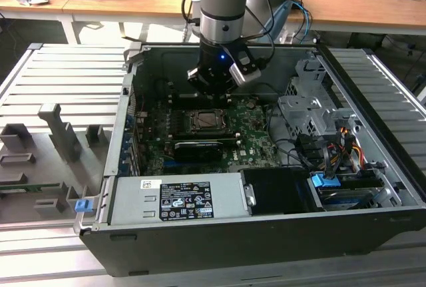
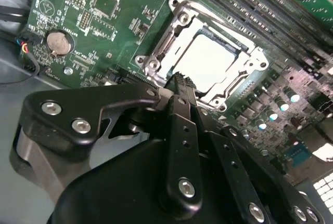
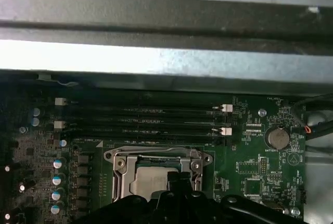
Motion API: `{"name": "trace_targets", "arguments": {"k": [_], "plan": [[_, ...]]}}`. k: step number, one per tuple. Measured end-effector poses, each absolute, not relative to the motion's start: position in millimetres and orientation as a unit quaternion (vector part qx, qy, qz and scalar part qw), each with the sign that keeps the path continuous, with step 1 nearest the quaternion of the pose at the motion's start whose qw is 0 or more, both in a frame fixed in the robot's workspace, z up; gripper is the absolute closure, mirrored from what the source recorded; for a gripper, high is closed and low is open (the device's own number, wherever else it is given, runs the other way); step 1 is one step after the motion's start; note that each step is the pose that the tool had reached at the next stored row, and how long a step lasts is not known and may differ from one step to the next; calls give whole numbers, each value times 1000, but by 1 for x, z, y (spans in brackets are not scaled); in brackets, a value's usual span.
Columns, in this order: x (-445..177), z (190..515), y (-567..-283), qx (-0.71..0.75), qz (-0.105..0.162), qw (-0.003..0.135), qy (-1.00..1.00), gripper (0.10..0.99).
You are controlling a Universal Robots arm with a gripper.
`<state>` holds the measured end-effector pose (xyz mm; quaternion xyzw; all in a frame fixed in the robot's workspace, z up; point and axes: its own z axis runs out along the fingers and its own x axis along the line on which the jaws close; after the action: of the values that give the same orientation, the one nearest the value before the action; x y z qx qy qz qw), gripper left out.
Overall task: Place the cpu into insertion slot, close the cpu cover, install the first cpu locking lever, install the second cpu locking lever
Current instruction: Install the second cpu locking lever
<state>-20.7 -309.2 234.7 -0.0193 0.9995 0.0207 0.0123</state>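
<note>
Two steps of four look complete, a judgement from the layout: the cpu [image 2: 210,63] lies flat inside the insertion slot [image 2: 156,65], its pale face showing through the window of the cpu cover [image 2: 248,67], which seems lowered over it. Whether either locking lever is latched cannot be told. The gripper [image 2: 179,81] hangs just above the slot's edge, fingers drawn together, holding nothing. Container: open computer case [image 1: 120,127], motherboard [image 1: 256,137] on its floor, slot near centre.
</note>
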Motion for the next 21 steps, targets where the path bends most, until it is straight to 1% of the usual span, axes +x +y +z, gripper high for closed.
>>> {"name": "trace_targets", "arguments": {"k": [5,21], "plan": [[-21,235,-318,-19,21,12,1000,980],[-21,235,-332,-19,21,12,1000,980]]}}
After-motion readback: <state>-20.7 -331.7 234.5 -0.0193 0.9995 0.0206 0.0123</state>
